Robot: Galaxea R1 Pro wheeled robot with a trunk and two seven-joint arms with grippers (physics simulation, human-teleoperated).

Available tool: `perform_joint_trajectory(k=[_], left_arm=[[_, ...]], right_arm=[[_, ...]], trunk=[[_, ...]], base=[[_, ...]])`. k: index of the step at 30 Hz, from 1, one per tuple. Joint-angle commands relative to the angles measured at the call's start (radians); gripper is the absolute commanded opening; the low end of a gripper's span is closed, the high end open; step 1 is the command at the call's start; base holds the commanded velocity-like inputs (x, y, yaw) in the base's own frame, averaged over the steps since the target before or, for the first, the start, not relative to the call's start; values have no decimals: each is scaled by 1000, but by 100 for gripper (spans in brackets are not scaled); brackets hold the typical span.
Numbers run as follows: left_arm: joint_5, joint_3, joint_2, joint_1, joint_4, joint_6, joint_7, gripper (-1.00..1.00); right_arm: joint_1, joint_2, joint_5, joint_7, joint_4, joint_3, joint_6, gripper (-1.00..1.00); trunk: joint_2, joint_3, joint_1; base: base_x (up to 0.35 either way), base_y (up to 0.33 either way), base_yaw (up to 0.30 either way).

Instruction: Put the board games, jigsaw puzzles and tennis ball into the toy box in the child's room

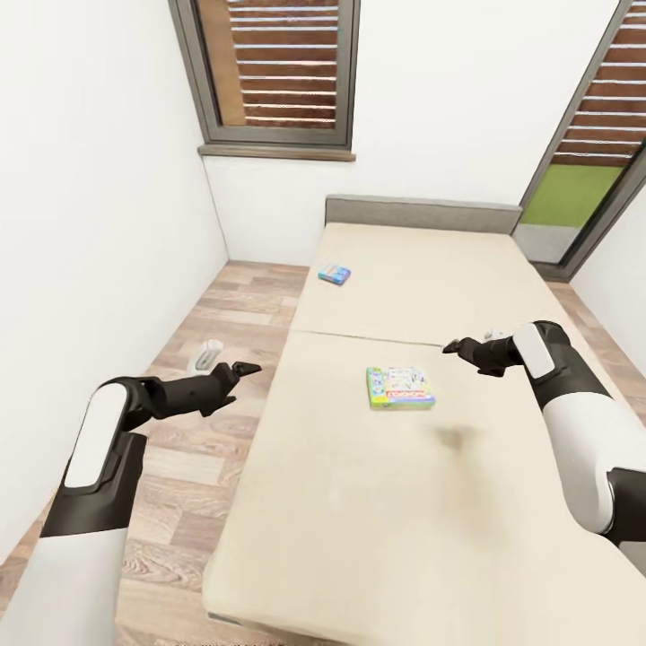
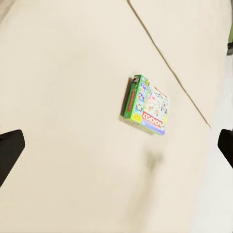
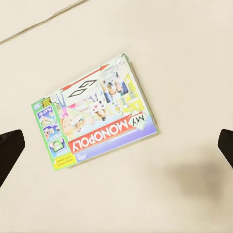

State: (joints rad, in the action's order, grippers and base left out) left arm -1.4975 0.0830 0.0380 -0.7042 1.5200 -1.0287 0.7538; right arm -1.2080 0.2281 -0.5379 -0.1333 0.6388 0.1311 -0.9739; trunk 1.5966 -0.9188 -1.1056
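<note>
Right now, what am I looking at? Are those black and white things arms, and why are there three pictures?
Yes, those are a robot's two arms. The big picture comes from a camera on the robot's head, looking down at a wide beige bed. The left pincer hangs over the wooden floor beside the bed, and the right pincer hangs above the mattress. Both are open and hold nothing.

The two smaller pictures come from little cameras near each pincer, looking along its fingers. The dark shapes at their edges are the fingertips.

Two games lie on the bed. The nearer one is the green-edged MY MONOPOLY box; you can read its name in the right pincer's picture. The smaller light-blue game lies farther away, nearer the grey headboard.
</note>
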Motion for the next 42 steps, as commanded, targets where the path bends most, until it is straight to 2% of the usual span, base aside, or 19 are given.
perform_joint_trajectory(k=[1,3,4,5,9,14,22,24,28,42], left_arm=[[-11,3,8,1,0,-2,10,100],[-12,7,16,3,-1,-2,9,100],[-13,21,40,12,-3,-3,7,100],[-13,21,40,12,-3,-3,7,100],[-16,64,80,29,-7,-2,2,100],[-17,100,98,38,-42,-2,-3,100],[-19,119,106,42,-89,0,-7,100],[-19,125,108,43,-101,1,-9,100],[-19,129,110,44,-107,2,-9,100],[-17,131,110,47,-111,5,-9,100]], right_arm=[[-1,-1,-11,-9,1,1,-3,100],[0,-1,-11,-9,1,1,-3,100],[0,-2,-11,-9,0,1,-3,100],[0,-2,-11,-9,0,1,-3,100],[-1,-2,-11,-8,1,1,-3,100],[-14,-5,-12,-7,0,1,-3,100],[-65,-8,-12,-7,-41,0,-2,100],[-104,-8,-12,-7,-79,0,-1,100],[-138,-8,-11,-8,-113,-1,0,100],[-158,-2,-12,-6,-131,0,-1,100]], trunk=[[0,-2,0],[0,-6,0],[0,-7,0],[0,-9,0],[0,-16,0],[0,-24,0],[0,-37,0],[0,-40,0],[0,-47,0],[0,-70,0]], base=[[0,0,0],[0,0,0],[0,0,0],[0,0,0],[0,0,0],[0,0,0],[0,0,0],[0,0,0],[0,0,0],[0,0,7]])
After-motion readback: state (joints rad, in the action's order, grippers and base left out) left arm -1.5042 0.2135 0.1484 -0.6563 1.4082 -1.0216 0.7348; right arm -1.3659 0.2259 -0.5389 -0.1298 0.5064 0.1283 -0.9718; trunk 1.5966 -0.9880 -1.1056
